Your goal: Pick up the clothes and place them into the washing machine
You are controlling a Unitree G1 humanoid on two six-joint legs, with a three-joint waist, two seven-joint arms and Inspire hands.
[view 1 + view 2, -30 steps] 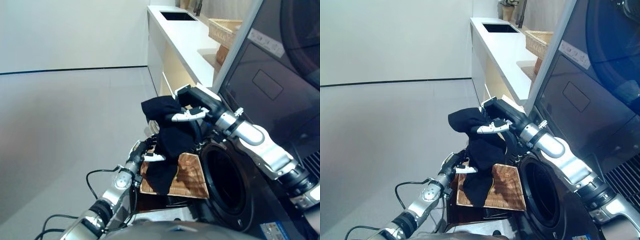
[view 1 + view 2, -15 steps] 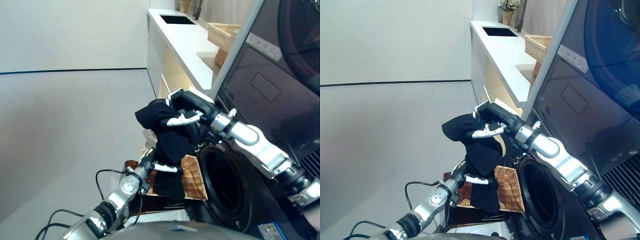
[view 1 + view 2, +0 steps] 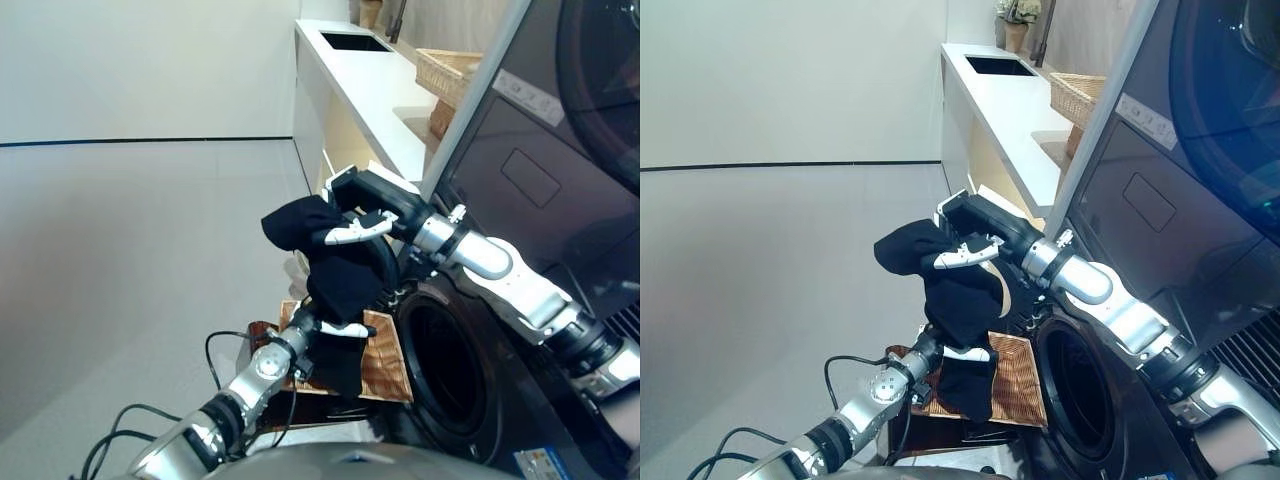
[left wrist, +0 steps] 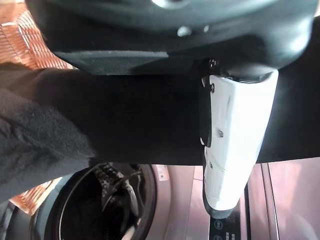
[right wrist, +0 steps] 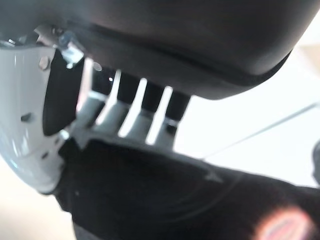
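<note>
Black cloth hangs between both robot hands: the left robot hand is still open beside its lower half, the right robot hand clutches the top, with the washing machine drum open at four o'clock, ready for loading.

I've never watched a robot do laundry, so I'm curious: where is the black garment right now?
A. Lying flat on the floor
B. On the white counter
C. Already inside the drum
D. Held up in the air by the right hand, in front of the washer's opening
D: the right hand grips the black garment, which hangs beside the washing machine, above the woven basket.
</note>
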